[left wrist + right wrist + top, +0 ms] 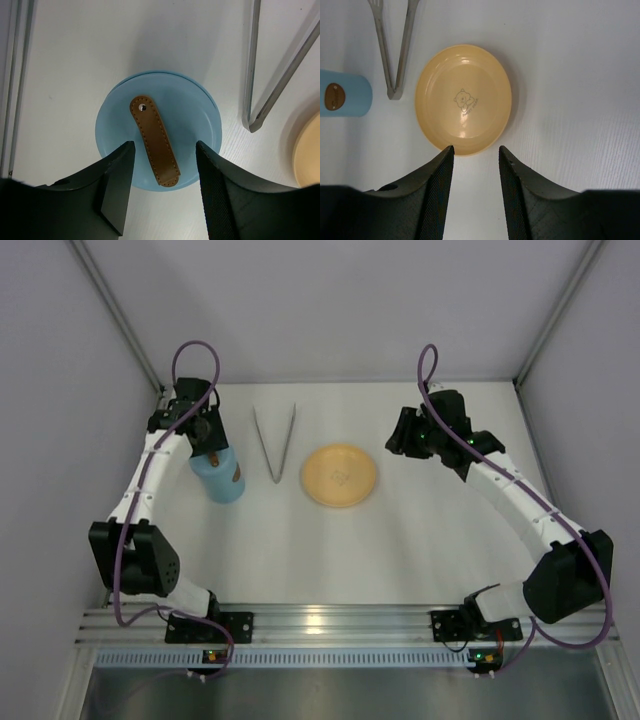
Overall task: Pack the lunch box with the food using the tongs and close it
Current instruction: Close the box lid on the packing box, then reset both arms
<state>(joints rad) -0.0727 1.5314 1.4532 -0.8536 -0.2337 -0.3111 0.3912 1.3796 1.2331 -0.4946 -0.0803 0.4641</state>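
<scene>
left claw hovers released astride the brown strap of the lidded lunch box; closing looks done, next lift straight clear.

— What kind of place is this?
— A robotics lab cell. Plain grey panels on metal framing box in a white desk. The left arm and right arm are bolted to an aluminium rail at six o'clock.

Blue lunch box stands on bench w/ left gripper just above it; tongs lie betw. box and orange plate; right gripper hangs right of plate.
</scene>
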